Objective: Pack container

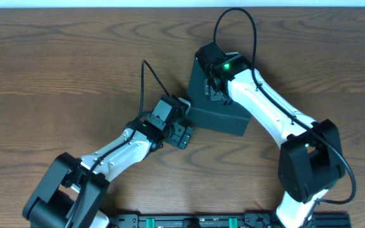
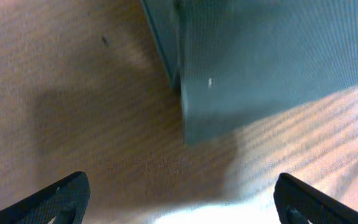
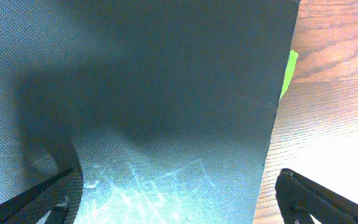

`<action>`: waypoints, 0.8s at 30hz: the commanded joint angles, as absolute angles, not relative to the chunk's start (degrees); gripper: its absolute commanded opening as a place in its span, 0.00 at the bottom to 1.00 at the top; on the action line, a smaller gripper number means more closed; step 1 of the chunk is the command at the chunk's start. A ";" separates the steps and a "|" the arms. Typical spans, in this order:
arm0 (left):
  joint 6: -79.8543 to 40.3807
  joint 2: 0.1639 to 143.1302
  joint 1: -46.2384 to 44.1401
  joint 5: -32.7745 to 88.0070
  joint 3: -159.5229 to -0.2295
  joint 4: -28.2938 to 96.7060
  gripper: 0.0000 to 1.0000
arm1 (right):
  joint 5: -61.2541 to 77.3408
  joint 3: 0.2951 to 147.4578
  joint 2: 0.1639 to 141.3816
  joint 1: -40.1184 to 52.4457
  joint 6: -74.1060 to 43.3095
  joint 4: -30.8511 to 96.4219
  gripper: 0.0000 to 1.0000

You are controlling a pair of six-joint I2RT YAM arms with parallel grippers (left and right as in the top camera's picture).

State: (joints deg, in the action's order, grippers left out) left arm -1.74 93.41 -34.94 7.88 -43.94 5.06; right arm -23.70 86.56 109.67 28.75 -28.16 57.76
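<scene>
The container (image 1: 224, 117) sits on the brown wooden table (image 1: 56, 63), a little right of the middle in the view from above. It is a dark, square box.

The right gripper (image 3: 179, 193) hangs right over the top of the box. Its two fingers are spread wide apart and nothing is between them. In its own camera the dark top of the box fills almost the whole frame. At the right edge of the box, in the upper right of that frame, a small bright green bit (image 3: 289, 73) peeks out. I cannot tell what it is.

The left gripper (image 2: 179, 199) is down by the lower left corner of the box, near it but not touching it. Its fingers are also spread wide and hold nothing. In its camera the corner of the box is in the upper middle, and bare table lies between the fingers.

No loose things show on the table around the box. So I think the filling part is done, or almost done. The top looks flat and shut from the right wrist camera, but I cannot be sure the flap is all the way down. What may be left is to press the lid closed and tuck the green bit in, if it belongs inside.
</scene>
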 commanded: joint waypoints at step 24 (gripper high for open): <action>-2.81 98.26 -34.81 0.91 -43.70 -9.26 0.95 | -16.49 85.36 112.62 30.52 -28.67 58.08 0.99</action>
State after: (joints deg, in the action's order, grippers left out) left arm -1.96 97.56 -34.94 2.96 -43.94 -8.56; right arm -23.62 86.56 109.67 28.75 -28.29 57.84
